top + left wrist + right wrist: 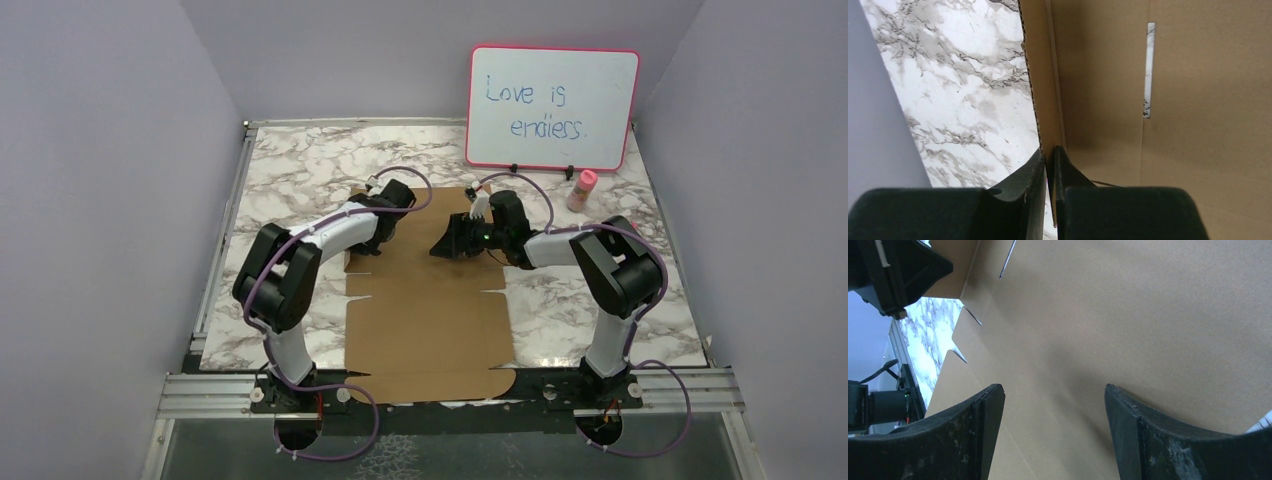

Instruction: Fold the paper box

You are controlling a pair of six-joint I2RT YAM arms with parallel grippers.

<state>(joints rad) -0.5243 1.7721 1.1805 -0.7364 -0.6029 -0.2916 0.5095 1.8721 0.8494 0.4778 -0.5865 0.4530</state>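
Observation:
The paper box (425,310) is a brown cardboard die-cut sheet lying mostly flat down the middle of the marble table (290,170). My left gripper (368,243) is at the sheet's far left edge. In the left wrist view it (1050,152) is shut on the box's left side flap (1043,80), which stands up on edge. My right gripper (445,245) is open over the far middle of the sheet. In the right wrist view its fingers (990,405) stand apart just above the flat cardboard (1128,315), with nothing between them.
A pink-framed whiteboard (552,95) with blue writing stands at the back right. A small pink-capped bottle (582,190) stands next to it. Grey walls close in both sides. A metal rail (450,392) runs along the near edge.

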